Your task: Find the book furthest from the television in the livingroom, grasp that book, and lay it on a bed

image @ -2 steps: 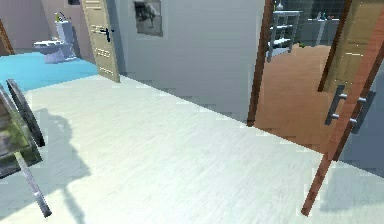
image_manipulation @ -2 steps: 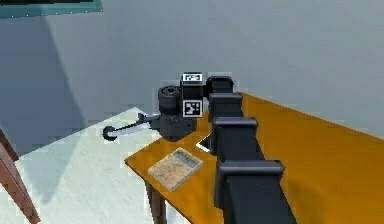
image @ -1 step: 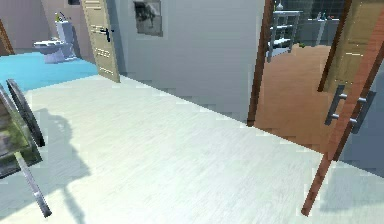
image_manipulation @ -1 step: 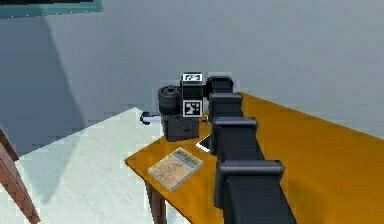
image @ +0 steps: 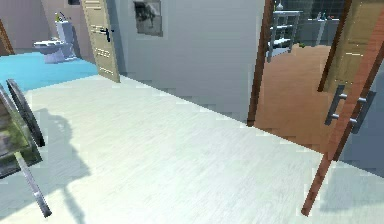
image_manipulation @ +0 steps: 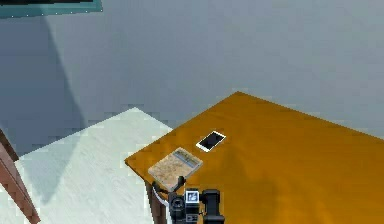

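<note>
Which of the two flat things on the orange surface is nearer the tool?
The tan patterned one at the orange surface's corner, next to the tool; the small white one lies farther out.

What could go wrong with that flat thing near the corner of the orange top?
The flat beige book lies near the corner of the orange surface, with the gripper close to it. A nudge could slide it over the edge onto the floor. The white flat thing lies just beyond the book and might get bumped too.
</note>
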